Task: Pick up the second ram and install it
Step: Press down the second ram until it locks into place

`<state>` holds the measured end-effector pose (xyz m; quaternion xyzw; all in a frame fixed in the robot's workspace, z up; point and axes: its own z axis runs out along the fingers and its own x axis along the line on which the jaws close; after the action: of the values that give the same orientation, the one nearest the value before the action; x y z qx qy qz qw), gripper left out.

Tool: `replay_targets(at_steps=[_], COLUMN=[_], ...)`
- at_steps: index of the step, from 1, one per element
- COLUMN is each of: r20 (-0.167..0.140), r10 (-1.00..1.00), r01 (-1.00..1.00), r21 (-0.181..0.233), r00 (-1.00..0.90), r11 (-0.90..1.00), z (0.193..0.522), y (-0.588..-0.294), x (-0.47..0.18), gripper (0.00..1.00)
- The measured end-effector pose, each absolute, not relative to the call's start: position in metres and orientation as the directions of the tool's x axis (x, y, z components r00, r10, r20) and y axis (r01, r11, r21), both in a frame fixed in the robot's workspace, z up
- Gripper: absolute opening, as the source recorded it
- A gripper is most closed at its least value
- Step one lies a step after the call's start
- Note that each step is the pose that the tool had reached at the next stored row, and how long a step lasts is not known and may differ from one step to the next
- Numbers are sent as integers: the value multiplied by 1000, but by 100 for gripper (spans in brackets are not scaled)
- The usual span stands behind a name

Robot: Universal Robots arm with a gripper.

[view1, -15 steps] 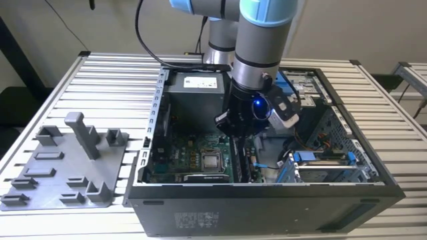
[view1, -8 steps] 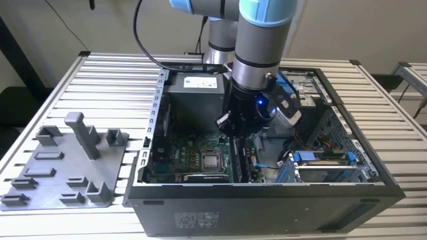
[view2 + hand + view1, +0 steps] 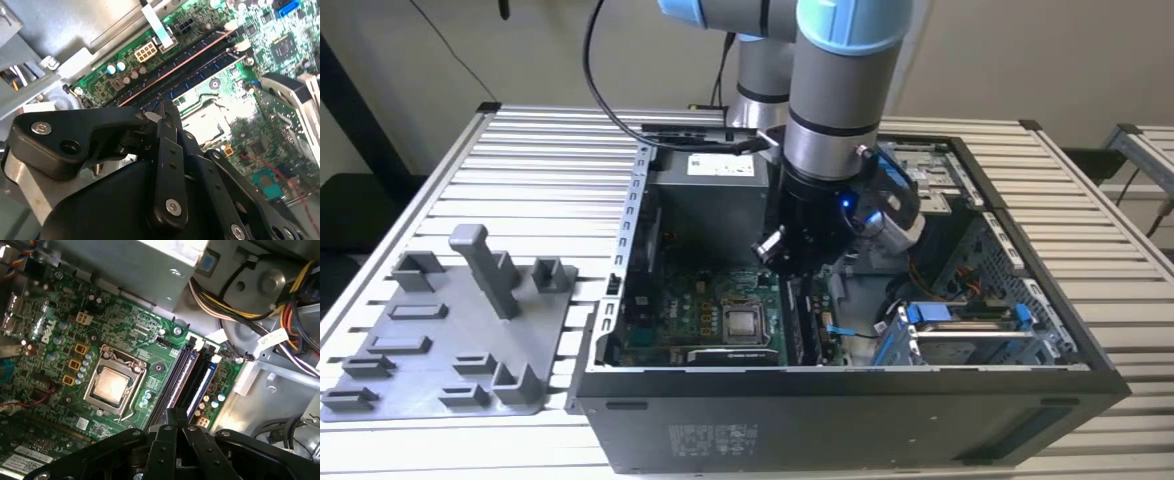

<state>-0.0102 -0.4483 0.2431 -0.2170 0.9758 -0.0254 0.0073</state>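
slatted metal table (image 3: 480,160) carries an open computer case (image 3: 854,400) with the gripper (image 3: 790,262) lowered inside it. beside the processor (image 3: 111,386), the second ram (image 3: 176,385) stands in the memory slots, just under the gripper; its fingers are closed.

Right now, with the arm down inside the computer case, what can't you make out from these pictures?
- Second ram: it is partly hidden in the exterior view by the arm.
- Memory slots: their near ends are covered by the gripper in the first wrist view.
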Motion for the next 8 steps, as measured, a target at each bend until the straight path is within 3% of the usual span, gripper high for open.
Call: replay_targets(at_steps=[8], r20=[-3], r10=[-536], r01=[-535], r21=[-53], r00=[-844], r11=[843], z=[240], y=[-448], x=[-12], gripper=[11])
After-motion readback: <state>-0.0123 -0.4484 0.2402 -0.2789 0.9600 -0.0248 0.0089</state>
